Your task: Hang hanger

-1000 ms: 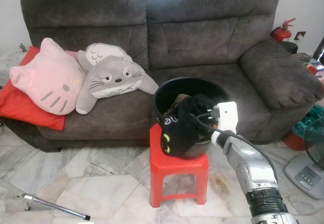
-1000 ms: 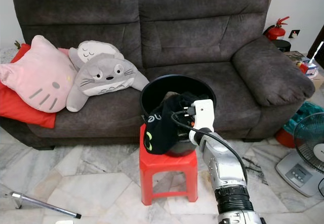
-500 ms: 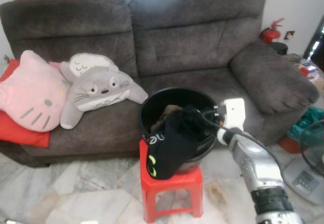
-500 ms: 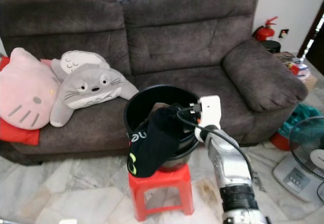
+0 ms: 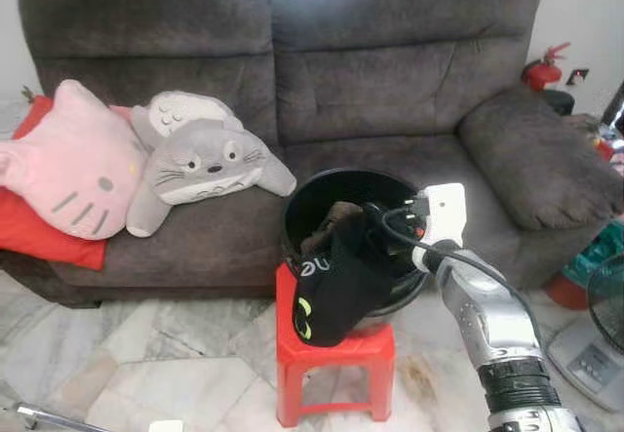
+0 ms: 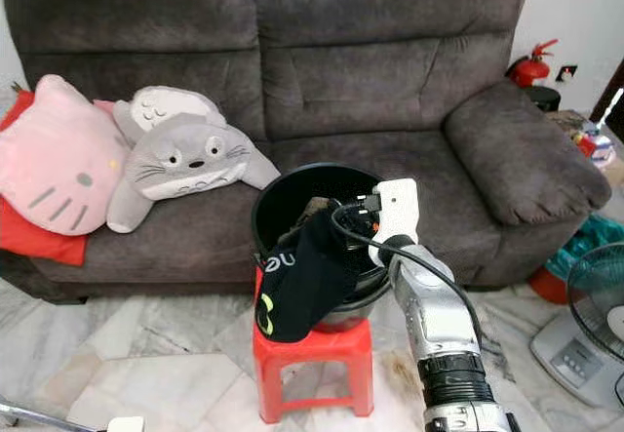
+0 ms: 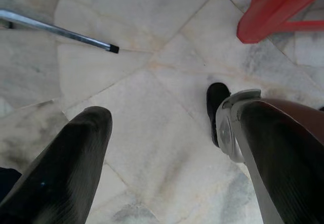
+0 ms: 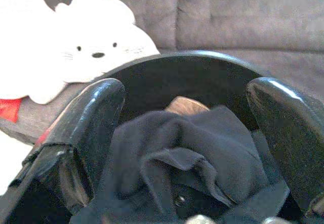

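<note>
I can't see a hanger yet, just a black shirt spilling over the front rim of the black bucket on the red stool. My right gripper has moved closer, fingers wide apart above the shirt, holding nothing. The left gripper hangs open above the floor.

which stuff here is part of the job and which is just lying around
Part of the job:
- right gripper, open, reaching over the bucket
- black garment draped over the bucket's rim
- black bucket on the red stool
- left gripper, open, idle above the floor

Lying around:
- pink cat cushion
- grey plush
- sofa
- fire extinguisher
- fan

No hanger can be made out.
</note>
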### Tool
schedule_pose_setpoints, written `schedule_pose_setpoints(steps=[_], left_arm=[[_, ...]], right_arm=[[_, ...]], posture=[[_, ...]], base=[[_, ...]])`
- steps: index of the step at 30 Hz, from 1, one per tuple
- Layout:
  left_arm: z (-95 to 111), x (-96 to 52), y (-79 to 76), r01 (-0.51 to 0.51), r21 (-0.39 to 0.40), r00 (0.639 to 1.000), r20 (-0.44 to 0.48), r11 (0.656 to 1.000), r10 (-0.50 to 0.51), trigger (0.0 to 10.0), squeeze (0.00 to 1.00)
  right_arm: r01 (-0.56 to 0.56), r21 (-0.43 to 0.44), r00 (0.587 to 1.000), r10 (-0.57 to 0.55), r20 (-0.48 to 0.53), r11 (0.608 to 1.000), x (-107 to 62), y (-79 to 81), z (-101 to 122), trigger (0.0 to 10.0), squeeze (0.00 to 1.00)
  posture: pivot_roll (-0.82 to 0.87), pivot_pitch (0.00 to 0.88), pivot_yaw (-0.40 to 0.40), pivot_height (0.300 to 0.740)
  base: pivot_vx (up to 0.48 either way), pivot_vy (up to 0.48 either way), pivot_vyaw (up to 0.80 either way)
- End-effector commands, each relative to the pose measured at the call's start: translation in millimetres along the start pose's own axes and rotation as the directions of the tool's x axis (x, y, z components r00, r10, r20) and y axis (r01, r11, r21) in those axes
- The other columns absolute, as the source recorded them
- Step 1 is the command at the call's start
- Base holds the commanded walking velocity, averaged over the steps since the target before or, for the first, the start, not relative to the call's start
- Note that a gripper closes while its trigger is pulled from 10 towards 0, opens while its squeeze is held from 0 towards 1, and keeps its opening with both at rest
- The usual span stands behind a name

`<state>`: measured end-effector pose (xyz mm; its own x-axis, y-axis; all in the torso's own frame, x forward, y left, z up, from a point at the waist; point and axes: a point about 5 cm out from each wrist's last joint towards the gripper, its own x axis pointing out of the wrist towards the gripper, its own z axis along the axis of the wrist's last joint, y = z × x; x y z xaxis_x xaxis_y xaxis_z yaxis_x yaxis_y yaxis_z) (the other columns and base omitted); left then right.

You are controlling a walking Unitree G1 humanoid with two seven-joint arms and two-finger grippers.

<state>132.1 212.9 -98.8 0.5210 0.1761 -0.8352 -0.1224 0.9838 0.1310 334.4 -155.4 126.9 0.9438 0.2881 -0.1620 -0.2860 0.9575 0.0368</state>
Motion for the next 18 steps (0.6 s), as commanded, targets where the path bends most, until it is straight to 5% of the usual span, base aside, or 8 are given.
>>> schedule_pose_setpoints(steps=[1, 4, 7, 10, 11, 14, 16, 18], left_arm=[[-4.0, -0.8, 2.5, -0.012, -0.004, 1.0, -0.015, 1.0, 0.012, 10.0, 0.0], [-3.2, -0.6, 1.3, -0.01, -0.006, 1.0, -0.013, 1.0, 0.01, 10.0, 0.0], [-3.2, -0.5, 0.1, -0.007, -0.005, 1.0, -0.015, 1.0, 0.007, 10.0, 0.0], [-3.2, -0.5, -0.1, -0.007, -0.005, 1.0, -0.016, 1.0, 0.007, 10.0, 0.0], [-4.7, -0.8, -1.5, -0.004, -0.003, 1.0, -0.019, 1.0, 0.004, 10.0, 0.0], [-5.3, -1.0, -2.1, -0.002, -0.003, 1.0, -0.021, 1.0, 0.002, 10.0, 0.0], [-5.3, -1.0, -2.1, -0.002, -0.003, 1.0, -0.021, 1.0, 0.002, 10.0, 0.0], [-12.8, -3.2, -3.7, -0.003, -0.008, 0.999, -0.032, 1.0, 0.003, 10.0, 0.0]], right_arm=[[0.011, -0.064, 0.998, -0.007, 0.061, 0.998, 1.3, -5.2, 18.6, 10.0, 0.0], [-0.008, -0.37, 0.994, 0.047, 0.097, 0.929, 0.6, -13.7, 38.6, 10.0, 0.0], [-0.12, -0.732, 0.983, 0.184, 0.007, 0.67, -2.6, -17.8, 49.0, 10.0, 0.0], [-0.132, -0.769, 0.981, 0.195, -0.01, 0.626, -3.0, -19.0, 49.8, 10.0, 0.0], [-0.183, -0.892, 0.972, 0.215, -0.1, 0.413, -3.4, -25.1, 51.0, 10.0, 0.0], [-0.21, -0.926, 0.965, 0.217, -0.146, 0.313, -4.1, -28.7, 50.7, 10.0, 0.0], [-0.21, -0.927, 0.965, 0.217, -0.146, 0.312, -4.1, -28.8, 50.7, 10.0, 0.0], [-0.378, -0.919, 0.889, 0.321, -0.327, 0.109, -2.1, -21.3, 38.9, 10.0, 0.0]], posture=[[-0.23, 0.0, 0.069, 0.74], [-0.23, 0.0, 0.073, 0.74], [-0.24, 0.0, 0.075, 0.74], [-0.24, 0.0, 0.075, 0.74], [-0.25, 0.0, 0.079, 0.74], [-0.25, 0.0, 0.079, 0.74], [-0.25, 0.0, 0.079, 0.74], [-0.25, 0.0, 0.088, 0.74]], base=[[0.0, 0.0, 0.0], [0.0, 0.0, 0.0], [0.0, 0.0, 0.0], [0.0, 0.0, 0.0], [0.0, 0.0, 0.0], [0.0, 0.0, 0.0], [0.0, 0.0, 0.0], [0.0, 0.0, 0.0]])
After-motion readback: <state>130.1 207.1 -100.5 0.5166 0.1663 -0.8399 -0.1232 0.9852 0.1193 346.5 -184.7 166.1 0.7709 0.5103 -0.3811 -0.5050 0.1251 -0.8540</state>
